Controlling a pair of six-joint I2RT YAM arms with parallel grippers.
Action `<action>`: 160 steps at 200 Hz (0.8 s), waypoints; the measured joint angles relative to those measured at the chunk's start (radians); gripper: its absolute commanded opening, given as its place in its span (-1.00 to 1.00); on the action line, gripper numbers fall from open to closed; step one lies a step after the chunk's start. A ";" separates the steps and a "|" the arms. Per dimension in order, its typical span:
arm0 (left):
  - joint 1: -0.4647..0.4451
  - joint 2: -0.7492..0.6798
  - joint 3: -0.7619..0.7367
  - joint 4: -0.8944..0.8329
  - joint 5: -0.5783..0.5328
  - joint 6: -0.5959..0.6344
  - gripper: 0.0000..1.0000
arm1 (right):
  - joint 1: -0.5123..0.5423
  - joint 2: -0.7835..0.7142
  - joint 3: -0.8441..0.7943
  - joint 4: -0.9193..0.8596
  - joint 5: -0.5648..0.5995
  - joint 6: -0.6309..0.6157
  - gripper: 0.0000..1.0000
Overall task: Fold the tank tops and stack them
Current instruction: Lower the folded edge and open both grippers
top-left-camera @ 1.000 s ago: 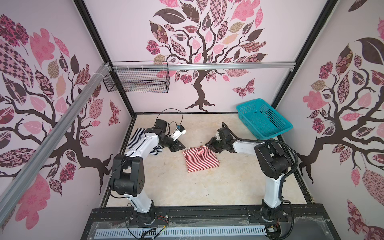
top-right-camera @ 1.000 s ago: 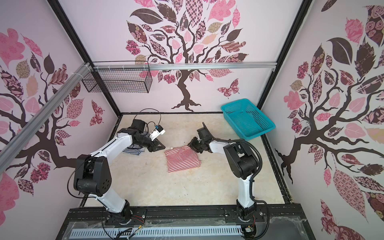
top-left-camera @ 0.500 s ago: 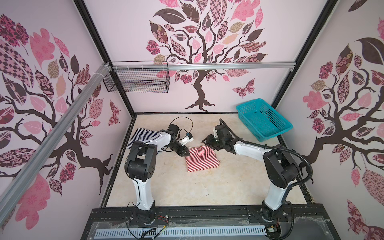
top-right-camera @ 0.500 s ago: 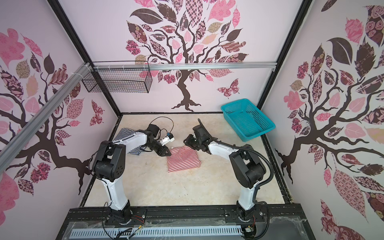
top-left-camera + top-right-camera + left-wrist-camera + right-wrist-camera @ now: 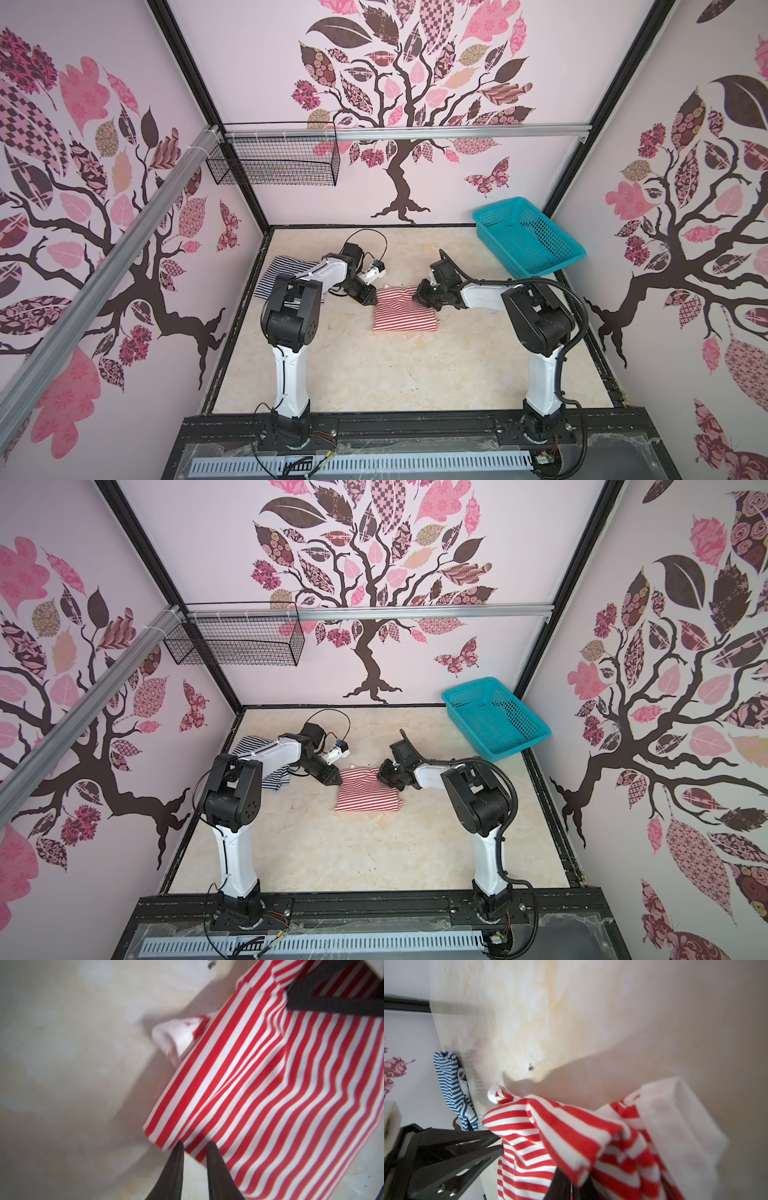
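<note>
Tops first: the red-and-white tank top [image 5: 405, 316] sits around the middle of the table [image 5: 374, 374], folded down to a rough rectangle, with its far edge rumpled up. Both arms are at that far edge, one on each corner. The right gripper [image 5: 417, 296] is clamped tight on the far right corner. In the right wrist view you can see a bunched wad of striped cloth plus the pale edging piled right over it. The left gripper [image 5: 195, 1145] is at the far left corner, jaws only a narrow gap apart, tips touching the cloth's edge. Whether any fabric is really between them, I can't tell from the left wrist view. The navy-and-white tank top [image 5: 276, 270] is lying way over by the table's left edge, well apart from the red one and partly hidden behind the left arm. The teal basket [image 5: 496, 206] is parked in the far right corner.
</note>
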 measured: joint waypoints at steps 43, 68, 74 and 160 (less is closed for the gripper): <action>-0.020 0.039 0.063 -0.030 -0.063 -0.008 -0.53 | -0.032 -0.019 -0.047 0.060 0.000 0.026 -0.77; -0.024 0.024 0.049 -0.019 -0.079 -0.024 -0.53 | -0.031 -0.053 -0.064 0.035 -0.002 0.026 -0.63; -0.024 0.014 0.037 -0.016 -0.080 -0.031 -0.53 | -0.031 -0.062 -0.064 0.028 -0.003 0.024 -0.55; -0.091 -0.161 0.020 -0.013 0.053 -0.087 -0.51 | -0.033 -0.099 0.043 -0.016 -0.015 -0.007 -0.40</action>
